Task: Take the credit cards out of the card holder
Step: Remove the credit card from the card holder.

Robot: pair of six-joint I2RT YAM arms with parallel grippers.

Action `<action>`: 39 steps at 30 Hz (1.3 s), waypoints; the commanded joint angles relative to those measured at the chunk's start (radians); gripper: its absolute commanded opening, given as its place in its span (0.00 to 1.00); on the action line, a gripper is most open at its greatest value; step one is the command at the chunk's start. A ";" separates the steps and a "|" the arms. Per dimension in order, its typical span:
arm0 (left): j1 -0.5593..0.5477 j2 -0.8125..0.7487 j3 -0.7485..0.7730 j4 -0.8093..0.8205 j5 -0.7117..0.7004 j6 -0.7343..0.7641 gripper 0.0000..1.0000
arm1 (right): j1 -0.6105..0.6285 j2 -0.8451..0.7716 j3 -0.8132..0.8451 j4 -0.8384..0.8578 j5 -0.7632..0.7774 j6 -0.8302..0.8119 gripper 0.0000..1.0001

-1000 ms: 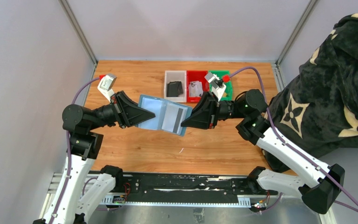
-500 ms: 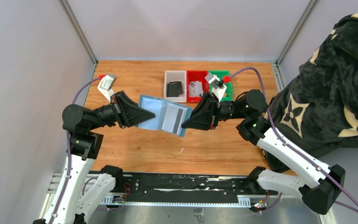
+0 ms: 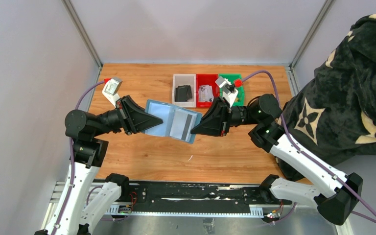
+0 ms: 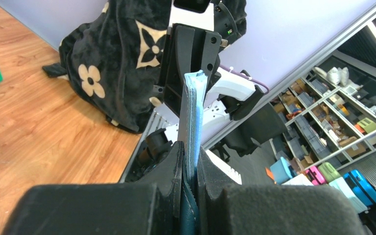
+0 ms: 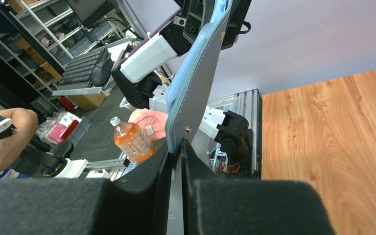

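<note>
Scarcely anything is moved: card holder (image 3: 160, 117) is clamped by left end effector (image 3: 149, 122) at 9 o'clock, right end effector (image 3: 193, 131) at 3 o'clock; credit card (image 3: 183, 124) alone should be pinched.

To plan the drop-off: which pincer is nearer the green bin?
Right. The right pincer grips the card holder, front-left of the green bin; the left pincer is farther left.

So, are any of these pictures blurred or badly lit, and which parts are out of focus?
Top view: evenly lit and sharp, with only soft shadows on the table. Left wrist view: the left fingers are dark and blurred up close, while the card holder edge is sharp. Right wrist view: the right fingers are a soft dark mass; the wood is crisp.
</note>
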 commanded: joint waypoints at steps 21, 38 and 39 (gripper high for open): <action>0.000 0.007 0.031 0.029 0.008 -0.009 0.00 | 0.014 -0.022 0.003 0.049 -0.088 0.005 0.20; 0.000 0.002 0.028 0.030 0.008 -0.010 0.00 | 0.014 0.000 0.039 -0.107 -0.018 -0.072 0.27; 0.000 0.003 0.029 0.030 0.008 -0.010 0.00 | 0.014 -0.004 0.037 -0.100 -0.018 -0.072 0.23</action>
